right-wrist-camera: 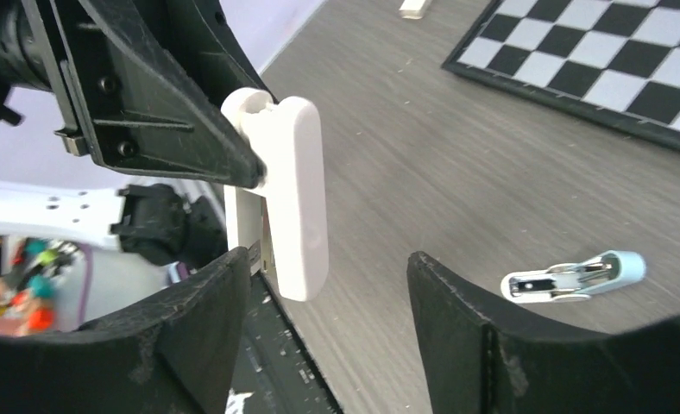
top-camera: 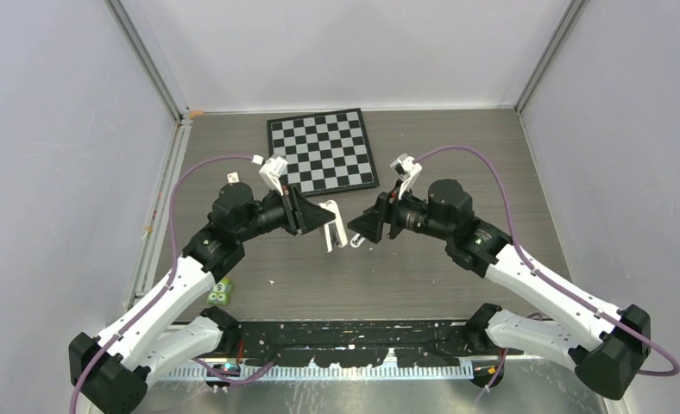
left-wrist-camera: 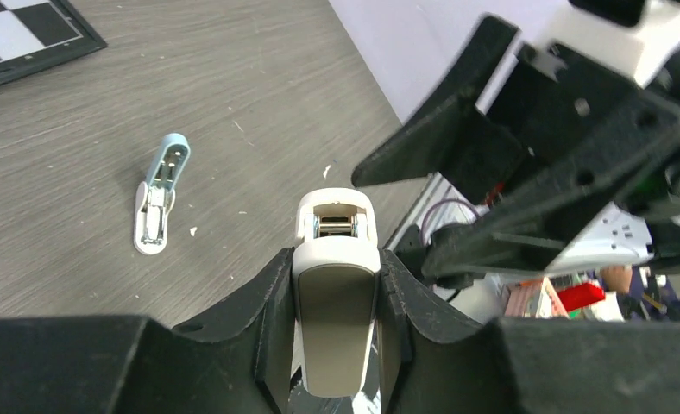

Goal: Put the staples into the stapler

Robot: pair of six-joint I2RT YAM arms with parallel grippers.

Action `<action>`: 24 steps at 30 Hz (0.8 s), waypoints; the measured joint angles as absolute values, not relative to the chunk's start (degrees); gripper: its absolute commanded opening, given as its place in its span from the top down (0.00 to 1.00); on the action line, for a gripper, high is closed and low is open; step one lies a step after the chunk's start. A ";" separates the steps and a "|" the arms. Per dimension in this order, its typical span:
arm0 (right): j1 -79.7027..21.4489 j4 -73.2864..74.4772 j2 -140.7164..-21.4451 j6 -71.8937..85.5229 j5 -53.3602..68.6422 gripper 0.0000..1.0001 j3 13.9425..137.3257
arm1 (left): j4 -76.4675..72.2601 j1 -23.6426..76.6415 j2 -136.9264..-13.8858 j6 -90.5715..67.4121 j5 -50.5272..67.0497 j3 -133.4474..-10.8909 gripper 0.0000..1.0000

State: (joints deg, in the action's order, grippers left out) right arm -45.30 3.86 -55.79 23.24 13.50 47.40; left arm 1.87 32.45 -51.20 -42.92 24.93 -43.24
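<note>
From above, the left gripper point(top-camera: 323, 219) clamps the white stapler point(top-camera: 334, 228) over the table's middle, the right gripper point(top-camera: 360, 231) just beside it, a chessboard point(top-camera: 324, 151) behind. Left wrist view: stapler pinched narrowly between both fingers; a light-blue object point(left-wrist-camera: 158, 194) lies on the table. Right wrist view: its fingers stand wide apart, gripping nothing

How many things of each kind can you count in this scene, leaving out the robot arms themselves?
White stapler: 1
Light-blue tool: 1
Chessboard: 1
Green object: 1
Small white block: 1
Total: 5
</note>
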 measured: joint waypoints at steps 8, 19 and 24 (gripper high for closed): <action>-40.45 2.22 -60.93 27.62 35.18 0.36 47.35 | -2.00 32.45 -50.94 -41.08 33.01 -43.22 1.00; -40.53 -8.29 -65.63 32.40 45.91 0.84 46.09 | -10.13 32.23 -50.96 -44.62 37.78 -41.19 0.91; -40.71 -9.87 -65.25 33.30 44.91 0.99 44.47 | -6.46 32.23 -50.85 -42.85 36.49 -42.09 0.44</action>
State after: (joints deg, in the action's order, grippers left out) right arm -40.71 -9.87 -65.25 33.30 44.91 44.47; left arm -6.46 32.23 -50.85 -42.85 36.49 -42.09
